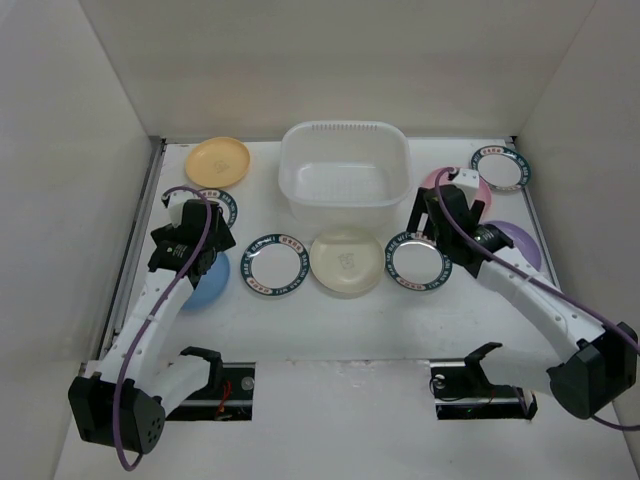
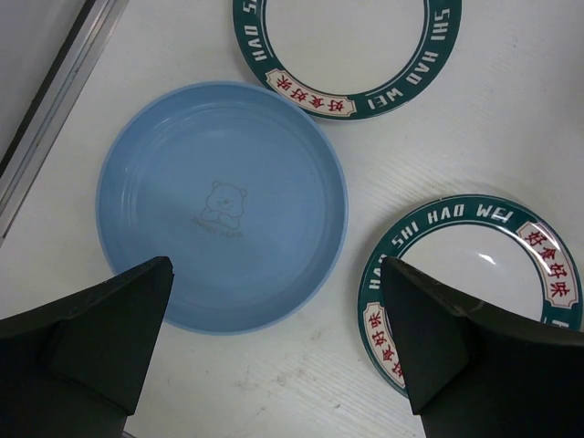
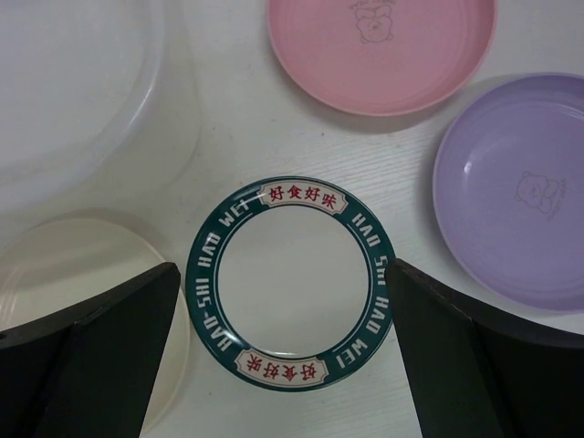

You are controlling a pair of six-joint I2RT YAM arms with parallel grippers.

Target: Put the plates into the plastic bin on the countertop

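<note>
The translucent plastic bin [image 1: 345, 175] stands empty at the back centre of the countertop [image 1: 330, 320]. A yellow plate [image 1: 218, 160], a blue plate [image 1: 203, 283], a cream plate [image 1: 346, 262], a pink plate [image 1: 478, 187], a purple plate [image 1: 520, 243] and teal-rimmed plates [image 1: 277, 265] [image 1: 418, 262] [image 1: 500, 167] lie around it. My left gripper [image 1: 188, 228] hangs open above the blue plate [image 2: 222, 205]. My right gripper [image 1: 437, 215] hangs open above a teal-rimmed plate [image 3: 290, 283]. Both are empty.
White walls bound the countertop on three sides, and a metal rail [image 1: 130, 250] runs along the left. Another teal-rimmed plate [image 1: 222, 206] lies partly hidden under my left arm. The bin's corner [image 3: 73, 82] and the cream plate [image 3: 55, 274] lie left of my right gripper.
</note>
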